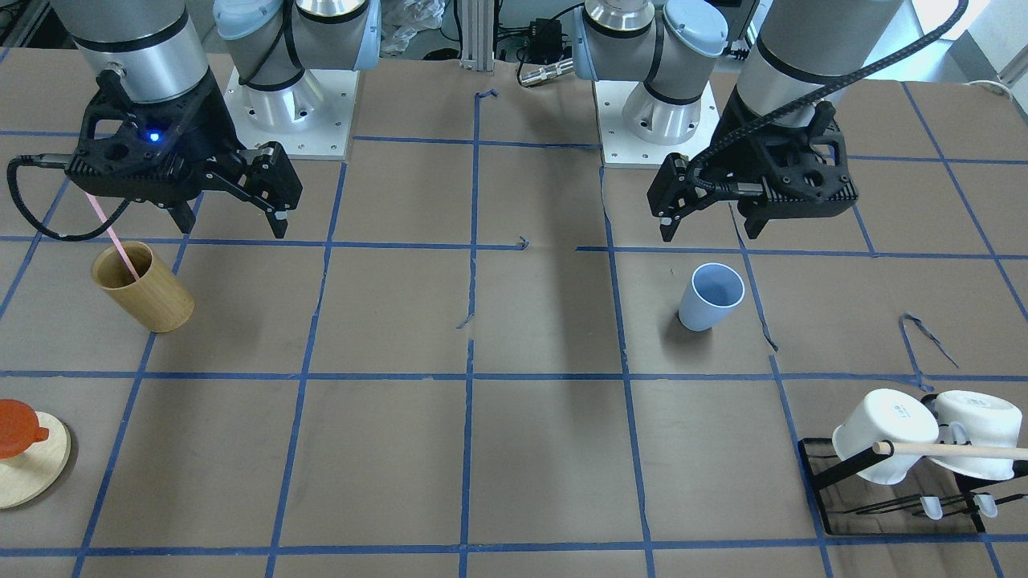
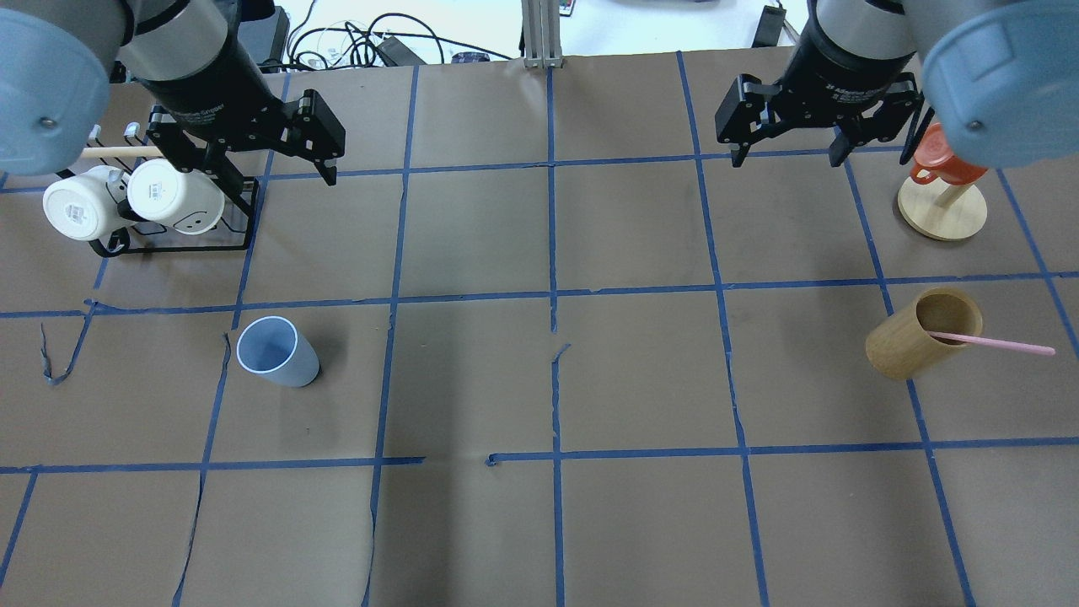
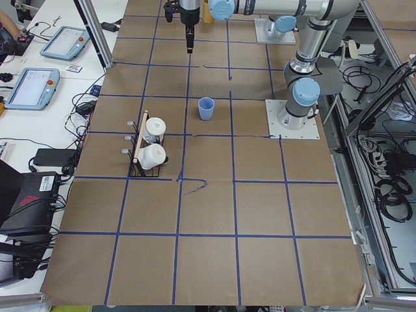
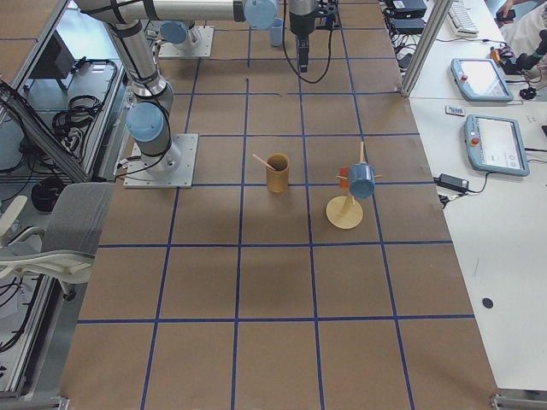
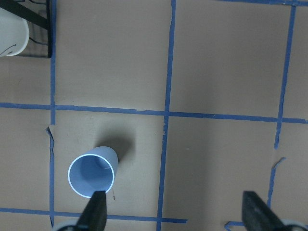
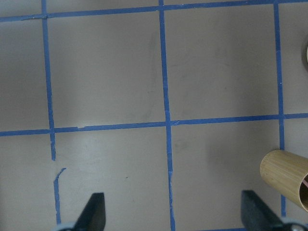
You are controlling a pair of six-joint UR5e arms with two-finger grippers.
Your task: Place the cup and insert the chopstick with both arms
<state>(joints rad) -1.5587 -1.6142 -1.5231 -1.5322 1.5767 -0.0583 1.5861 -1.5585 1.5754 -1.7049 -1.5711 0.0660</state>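
The light-blue cup (image 1: 710, 297) stands upright on the brown table, also in the overhead view (image 2: 274, 350) and the left wrist view (image 5: 92, 175). My left gripper (image 1: 711, 229) is open and empty above the table, a little farther from the robot's base than the cup; one finger (image 5: 96, 211) shows just beside the cup's rim. The pink chopstick (image 1: 112, 233) leans out of a tan wooden cylinder (image 1: 148, 289), as the overhead view (image 2: 995, 343) shows. My right gripper (image 1: 233, 226) is open and empty, raised beside that cylinder (image 6: 286, 178).
A black rack with white mugs (image 1: 883, 433) and a wooden dowel stands near the left arm's side (image 2: 173, 196). A red cup on a round wooden stand (image 1: 20, 433) is beyond the cylinder (image 2: 942, 194). Blue tape lines grid the table.
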